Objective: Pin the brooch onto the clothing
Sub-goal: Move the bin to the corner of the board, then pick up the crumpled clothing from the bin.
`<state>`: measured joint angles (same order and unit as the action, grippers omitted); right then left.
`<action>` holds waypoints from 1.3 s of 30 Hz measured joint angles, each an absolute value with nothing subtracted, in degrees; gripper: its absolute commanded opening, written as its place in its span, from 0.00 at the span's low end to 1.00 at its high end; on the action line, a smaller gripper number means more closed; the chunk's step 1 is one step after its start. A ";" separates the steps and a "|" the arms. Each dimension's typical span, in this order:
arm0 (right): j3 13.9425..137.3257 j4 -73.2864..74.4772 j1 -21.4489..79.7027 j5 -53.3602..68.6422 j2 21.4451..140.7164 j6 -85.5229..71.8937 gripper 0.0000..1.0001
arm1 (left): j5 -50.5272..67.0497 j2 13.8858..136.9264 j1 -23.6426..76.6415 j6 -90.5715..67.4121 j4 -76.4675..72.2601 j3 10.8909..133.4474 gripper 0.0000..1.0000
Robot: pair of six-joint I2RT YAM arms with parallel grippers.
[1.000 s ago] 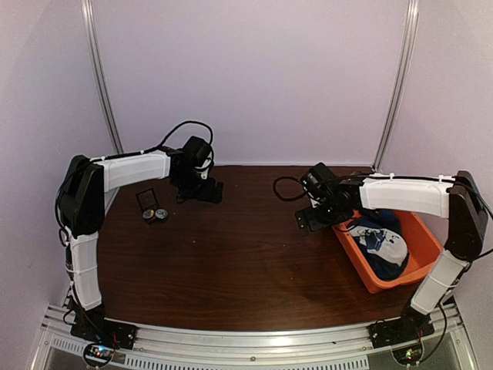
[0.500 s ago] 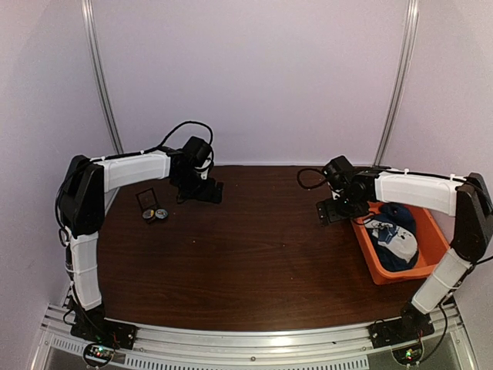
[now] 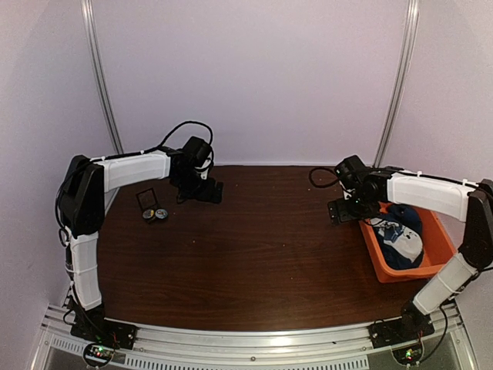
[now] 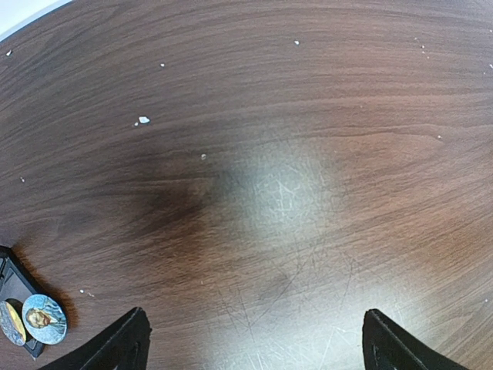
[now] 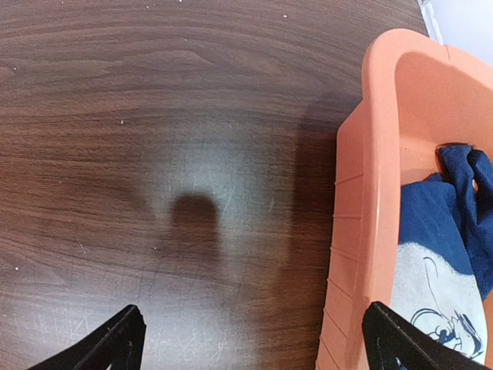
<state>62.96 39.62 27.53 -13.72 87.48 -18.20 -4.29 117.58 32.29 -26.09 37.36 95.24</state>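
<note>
The brooch (image 4: 44, 319), a small round silvery-blue badge, lies on the table beside a second, golden round badge (image 4: 11, 322) at the corner of a small black box (image 4: 12, 280). From above, the brooch (image 3: 162, 214) sits left of my left gripper (image 3: 199, 190). That left gripper (image 4: 258, 343) hangs open over bare wood. The clothing (image 5: 431, 231), a navy shirt with a white print, is bunched in an orange tub (image 5: 377, 154). My right gripper (image 5: 254, 339) is open, its right finger over the tub's near wall. In the top view the right gripper (image 3: 344, 210) is at the left rim of the tub (image 3: 373, 250).
The black box (image 3: 146, 200) lies open near the table's left edge. The tub fills the right side, close to the right arm's upright link. Dark wood stretches between the two arms. White walls and two metal rails close the back.
My right gripper has swung to the right, and the orange tub with the shirt now sits further right. The left arm has not moved.
</note>
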 measured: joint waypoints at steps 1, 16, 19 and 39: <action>62.92 39.88 27.44 -13.74 87.15 -18.20 1.00 | -4.29 117.58 32.29 -26.09 37.36 95.24 0.98; 63.33 45.28 26.61 -16.69 68.47 -18.70 1.00 | -4.27 117.58 32.29 -26.09 37.34 95.24 0.98; 62.83 46.35 25.39 -18.90 66.78 -20.32 1.00 | -4.25 117.58 32.29 -26.09 37.36 95.24 0.98; 51.33 55.77 19.77 -28.03 58.74 -42.76 1.00 | -3.22 117.58 32.29 -26.09 37.34 95.24 0.98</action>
<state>51.33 55.77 19.77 -28.03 58.74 -42.76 -3.22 117.58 32.29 -26.09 37.34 95.24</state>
